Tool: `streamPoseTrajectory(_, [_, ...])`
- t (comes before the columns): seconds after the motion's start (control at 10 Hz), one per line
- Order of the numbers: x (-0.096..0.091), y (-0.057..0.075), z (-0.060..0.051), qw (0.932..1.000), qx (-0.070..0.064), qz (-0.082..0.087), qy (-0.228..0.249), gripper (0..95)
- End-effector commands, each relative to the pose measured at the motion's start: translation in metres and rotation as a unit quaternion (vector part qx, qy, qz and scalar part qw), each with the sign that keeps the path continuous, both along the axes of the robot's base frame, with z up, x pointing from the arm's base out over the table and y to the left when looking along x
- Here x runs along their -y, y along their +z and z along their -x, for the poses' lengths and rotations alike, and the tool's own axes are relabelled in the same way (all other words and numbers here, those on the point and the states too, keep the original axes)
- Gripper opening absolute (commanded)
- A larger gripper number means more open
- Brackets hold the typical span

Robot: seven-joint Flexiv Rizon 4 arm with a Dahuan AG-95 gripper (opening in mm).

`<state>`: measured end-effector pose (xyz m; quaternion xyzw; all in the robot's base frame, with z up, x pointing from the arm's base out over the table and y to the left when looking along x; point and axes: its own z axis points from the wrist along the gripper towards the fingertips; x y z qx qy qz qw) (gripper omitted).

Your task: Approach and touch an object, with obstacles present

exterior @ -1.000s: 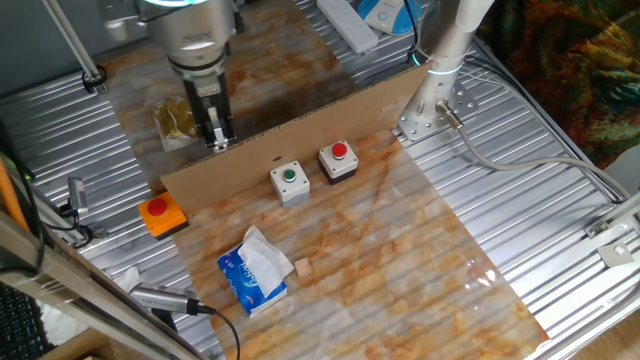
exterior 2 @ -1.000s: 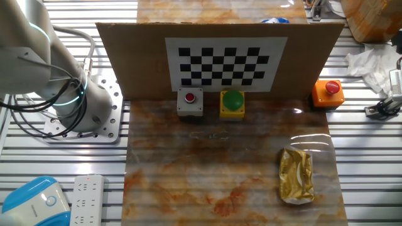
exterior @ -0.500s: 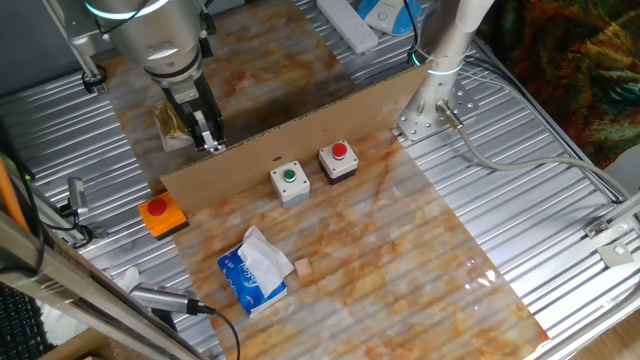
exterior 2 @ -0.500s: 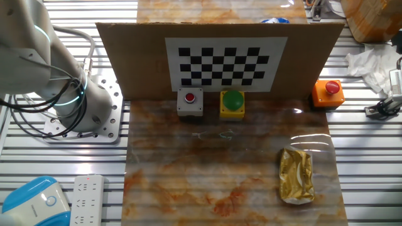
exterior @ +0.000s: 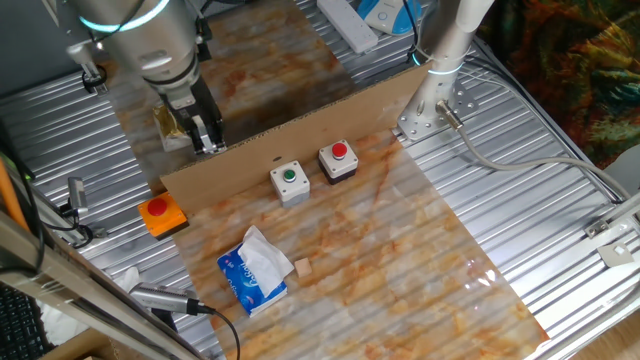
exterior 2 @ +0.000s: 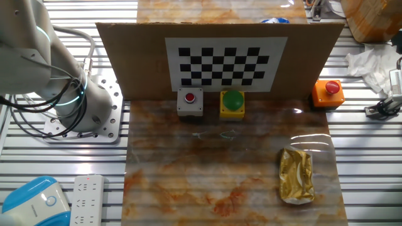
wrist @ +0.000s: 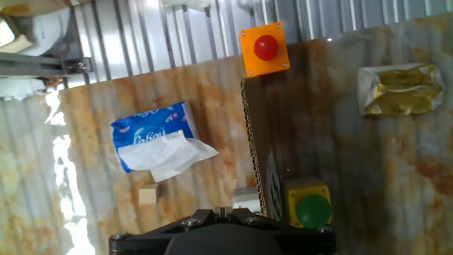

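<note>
Overhead, gripper (exterior: 207,143) hanging, fingers closed together, one cardboard strip (exterior: 300,135) standing across the worktop's middle, three button boxes, one tissue pack (exterior: 252,270), one gold packet (exterior 2: 296,175) lying about.

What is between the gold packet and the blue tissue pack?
The cardboard wall stands between the gold packet and the tissue pack, shown clearly in the hand view.
</note>
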<state>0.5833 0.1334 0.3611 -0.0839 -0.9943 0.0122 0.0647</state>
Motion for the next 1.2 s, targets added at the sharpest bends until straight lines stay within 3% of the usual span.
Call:
streamPoseTrajectory(0.1, [0.0010, -0.0009, 0.0014, 0.9999, 0.003, 0.010, -0.009, 0.0])
streamPoseTrajectory(0.6, [0.0010, -0.0009, 0.0014, 0.9995, 0.001, 0.018, -0.026, 0.0])
streamPoseTrajectory(1.2, [0.0010, -0.0009, 0.0014, 0.9994, 0.000, 0.015, -0.030, 0.0])
